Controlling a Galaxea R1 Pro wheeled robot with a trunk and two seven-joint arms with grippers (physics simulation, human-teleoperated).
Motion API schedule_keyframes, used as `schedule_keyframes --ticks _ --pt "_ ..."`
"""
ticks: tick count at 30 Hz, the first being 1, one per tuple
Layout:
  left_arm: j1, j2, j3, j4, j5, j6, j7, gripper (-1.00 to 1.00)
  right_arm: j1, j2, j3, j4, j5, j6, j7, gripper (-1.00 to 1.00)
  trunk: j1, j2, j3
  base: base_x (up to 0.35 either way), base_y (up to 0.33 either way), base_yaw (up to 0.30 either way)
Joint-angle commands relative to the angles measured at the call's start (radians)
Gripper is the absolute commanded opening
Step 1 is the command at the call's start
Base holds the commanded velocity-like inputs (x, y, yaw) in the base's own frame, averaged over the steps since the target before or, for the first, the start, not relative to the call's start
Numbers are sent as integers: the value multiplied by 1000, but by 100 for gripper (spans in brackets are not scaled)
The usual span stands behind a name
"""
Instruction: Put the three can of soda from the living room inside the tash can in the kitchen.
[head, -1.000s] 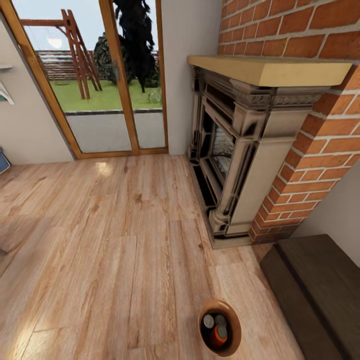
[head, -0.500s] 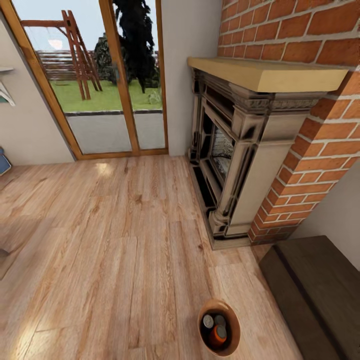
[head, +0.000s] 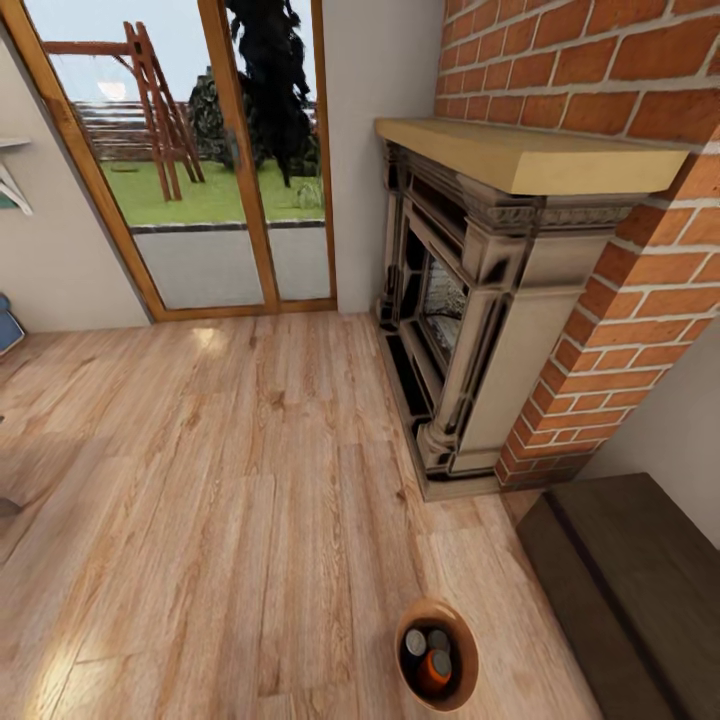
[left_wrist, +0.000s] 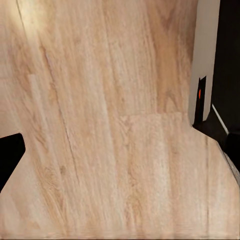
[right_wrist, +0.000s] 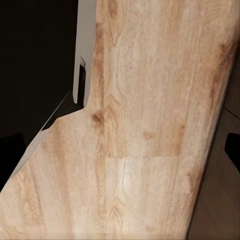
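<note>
The bin (head: 437, 655) stands on the wood floor (head: 230, 480) near the brick fireplace (head: 470, 300). Inside it are three cans (head: 430, 660), one orange on top. Whether the tools are wide or narrow cannot be told.

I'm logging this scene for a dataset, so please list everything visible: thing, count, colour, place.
trash can: one, tan-brown rim and inner wall, on the floor at the head view's bottom edge.
soda cans: three grey tops show inside the trash can; one can orange, the other two too dark to tell.
fireplace: one, beige-grey stone with dark inset, against the right wall.
mantel: one, pale yellow-tan, on top of the fireplace.
brick wall: red-orange, behind and beside the fireplace.
glass doors: wood-framed, far wall, garden beyond.
low dark bench: one, dark brown, bottom right.
floor: light wood planks.
hands: dark shapes at the edges of both wrist views, too little visible to tell their state.
</note>
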Motion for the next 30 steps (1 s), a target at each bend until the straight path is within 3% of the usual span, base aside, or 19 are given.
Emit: schedule_keyframes --ticks 1,30 --pt "4 1 -1 0 -1 0 0 100 0 0 0 0 0 0 0 100 -4 7 3 0 0 0" --pt "20 -11 -3 0 -3 44 -11 100 0 11 0 0 0 2 0 100 -115 210 94 0 0 0"
